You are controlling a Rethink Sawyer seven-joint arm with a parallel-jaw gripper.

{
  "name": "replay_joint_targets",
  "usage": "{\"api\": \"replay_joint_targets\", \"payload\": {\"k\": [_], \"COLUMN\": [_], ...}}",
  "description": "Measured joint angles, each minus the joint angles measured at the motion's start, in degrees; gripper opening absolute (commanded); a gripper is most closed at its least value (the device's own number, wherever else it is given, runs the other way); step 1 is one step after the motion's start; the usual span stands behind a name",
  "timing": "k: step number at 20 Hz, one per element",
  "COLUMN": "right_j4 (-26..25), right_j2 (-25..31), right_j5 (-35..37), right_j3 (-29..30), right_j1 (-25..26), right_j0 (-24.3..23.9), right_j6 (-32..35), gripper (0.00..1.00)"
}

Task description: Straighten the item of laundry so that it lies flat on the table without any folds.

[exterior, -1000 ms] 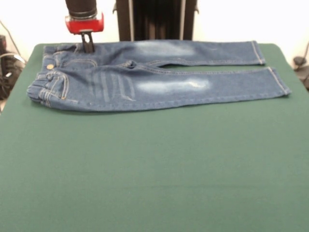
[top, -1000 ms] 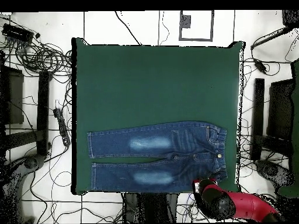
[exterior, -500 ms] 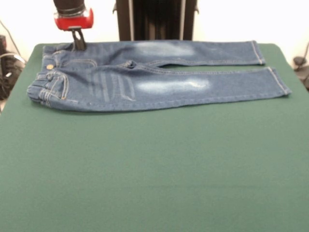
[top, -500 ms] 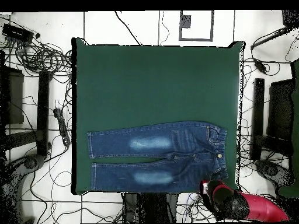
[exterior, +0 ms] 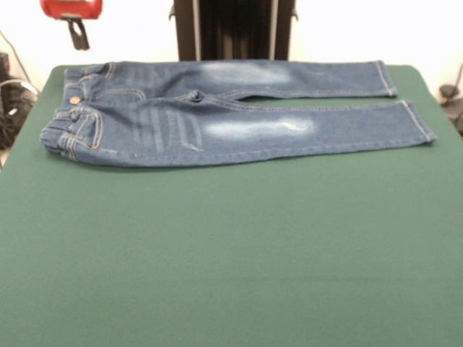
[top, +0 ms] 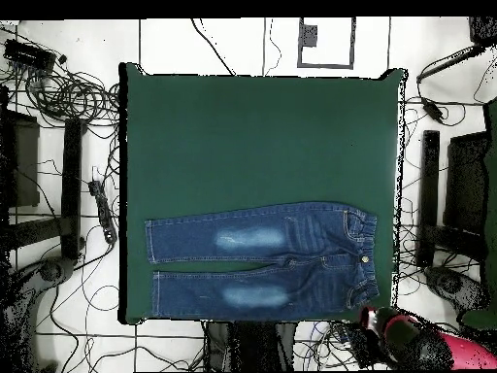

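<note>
Denim: jeans (exterior: 231, 116) lying spread along table (exterior: 231, 253) far edge, legs apart.
Gripper (exterior: 77, 32): hanging clear; jaw state untellable.
Risk: bunched waistband corner staying creased, judging.

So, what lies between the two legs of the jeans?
Only a narrow strip of bare green table shows between the legs of the jeans, widening toward the hems; both views show it.

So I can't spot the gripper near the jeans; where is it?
In the front view the gripper hangs at the top left, above and beyond the jeans' waistband end, touching nothing.
</note>
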Motion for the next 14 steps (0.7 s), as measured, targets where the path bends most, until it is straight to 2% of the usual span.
{"api": "replay_joint_targets", "payload": {"k": [5, 8, 11, 14], "right_j4": [0.4, 0.4, 0.4, 0.4], "right_j2": [0.0, 0.0, -0.1, -1.0], "right_j5": [0.5, 0.5, 0.5, 0.0], "right_j3": [0.9, 1.7, 2.6, 4.1], "right_j1": [-5.7, -7.3, -7.9, -8.1], "right_j0": [0.1, 1.2, 2.9, 7.0], "right_j6": [0.0, 0.0, 0.0, 0.0], "gripper": [0.00, 0.00, 0.00, 0.00]}}
